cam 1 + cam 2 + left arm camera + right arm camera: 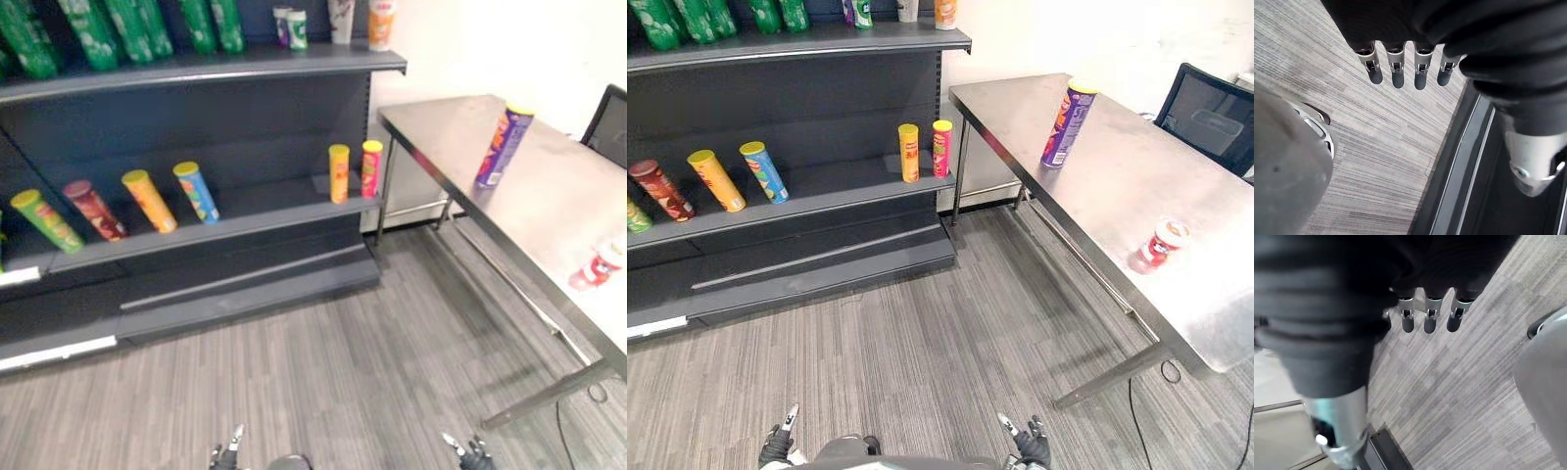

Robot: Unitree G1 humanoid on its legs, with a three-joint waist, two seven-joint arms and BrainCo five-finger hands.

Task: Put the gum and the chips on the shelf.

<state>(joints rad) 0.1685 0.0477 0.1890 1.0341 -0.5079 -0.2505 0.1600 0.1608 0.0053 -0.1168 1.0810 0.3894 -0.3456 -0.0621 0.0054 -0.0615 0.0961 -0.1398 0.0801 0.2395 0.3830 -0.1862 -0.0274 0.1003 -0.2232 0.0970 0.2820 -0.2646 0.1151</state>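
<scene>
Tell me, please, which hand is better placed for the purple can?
Probably the right hand: the purple can stands on the table at the robot's right; the left hand hangs farther off.

Shop-like room — dark retail shelving stocked with chip cans, steel table, grey carpet floor

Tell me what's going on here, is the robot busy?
Nothing is being held yet. The robot's left hand and right hand hang open above the floor. The purple chips can stands upright on the metal table, and the red gum tub sits on it too, nearer the robot. Neither is on the dark shelf yet, where other cans stand.
</scene>
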